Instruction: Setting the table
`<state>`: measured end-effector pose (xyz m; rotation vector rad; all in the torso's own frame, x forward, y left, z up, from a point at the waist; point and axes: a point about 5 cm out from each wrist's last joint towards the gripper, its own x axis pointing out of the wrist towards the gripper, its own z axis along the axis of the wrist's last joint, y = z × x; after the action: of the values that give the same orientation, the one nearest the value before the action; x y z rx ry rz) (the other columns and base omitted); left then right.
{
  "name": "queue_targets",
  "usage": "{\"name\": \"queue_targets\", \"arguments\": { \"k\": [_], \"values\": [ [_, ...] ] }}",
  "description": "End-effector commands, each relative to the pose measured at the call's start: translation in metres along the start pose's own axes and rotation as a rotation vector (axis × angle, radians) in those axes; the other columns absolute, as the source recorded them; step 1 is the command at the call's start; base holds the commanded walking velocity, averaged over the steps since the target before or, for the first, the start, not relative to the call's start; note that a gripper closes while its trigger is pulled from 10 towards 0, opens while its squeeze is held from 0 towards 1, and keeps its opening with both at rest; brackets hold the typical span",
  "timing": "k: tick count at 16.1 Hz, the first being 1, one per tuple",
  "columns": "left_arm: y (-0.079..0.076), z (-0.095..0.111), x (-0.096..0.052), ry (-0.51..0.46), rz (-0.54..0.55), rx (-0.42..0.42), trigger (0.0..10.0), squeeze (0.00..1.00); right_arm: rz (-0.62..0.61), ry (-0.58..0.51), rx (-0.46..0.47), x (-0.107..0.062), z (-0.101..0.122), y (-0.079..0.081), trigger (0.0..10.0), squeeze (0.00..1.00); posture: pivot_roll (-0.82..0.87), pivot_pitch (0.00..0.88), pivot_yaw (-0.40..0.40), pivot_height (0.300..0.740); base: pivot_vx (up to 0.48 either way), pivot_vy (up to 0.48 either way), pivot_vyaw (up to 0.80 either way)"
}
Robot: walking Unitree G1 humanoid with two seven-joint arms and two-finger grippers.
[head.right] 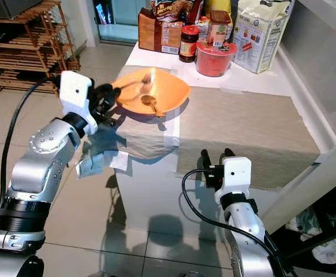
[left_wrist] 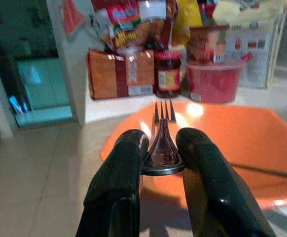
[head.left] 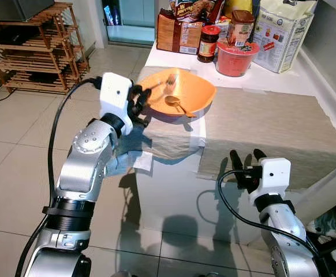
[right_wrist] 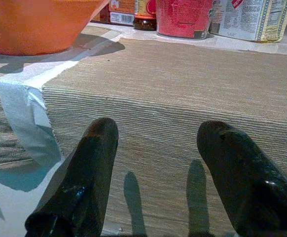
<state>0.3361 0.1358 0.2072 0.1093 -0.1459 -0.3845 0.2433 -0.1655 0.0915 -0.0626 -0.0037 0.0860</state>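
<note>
Fork (left_wrist: pixel 163 148), slim and silver metal, sits pinched between the left gripper's (left_wrist: pixel 161 158) jaws at the left rim of the wide orange plastic bowl (head.left: pixel 182 92). Nearer, the right gripper (right_wrist: pixel 158 163) hovers with jaws wide in front of the beige woven placemat (head.left: pixel 272 127). What seems a wooden spoon (head.left: pixel 175 104) lies in the bowl; behind stands a red plastic tub (head.left: pixel 236 57).
</note>
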Motion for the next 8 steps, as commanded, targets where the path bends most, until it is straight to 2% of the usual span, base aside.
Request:
{"name": "queue_targets", "arguments": {
  "k": [1,4,8],
  "values": [
    [0.001,0.009,-0.003,-0.059,0.019,0.032,0.0,0.00,-0.005,0.005,-0.003,0.001,0.000,0.000,10.0,0.00,-0.01,0.000,0.003,0.736,0.000,0.000,0.00],
    [-0.005,0.003,-0.011,-0.089,0.051,0.043,0.0,0.00,-0.001,0.006,-0.003,0.002,0.000,0.000,10.0,0.00,0.00,0.000,-0.003,0.736,0.000,0.000,0.00],
    [-0.008,0.000,-0.013,-0.106,0.099,0.025,0.0,0.00,0.008,0.008,-0.001,0.005,-0.001,0.002,10.0,0.00,0.00,0.000,-0.005,0.736,0.000,0.000,0.00]
  ]
}}
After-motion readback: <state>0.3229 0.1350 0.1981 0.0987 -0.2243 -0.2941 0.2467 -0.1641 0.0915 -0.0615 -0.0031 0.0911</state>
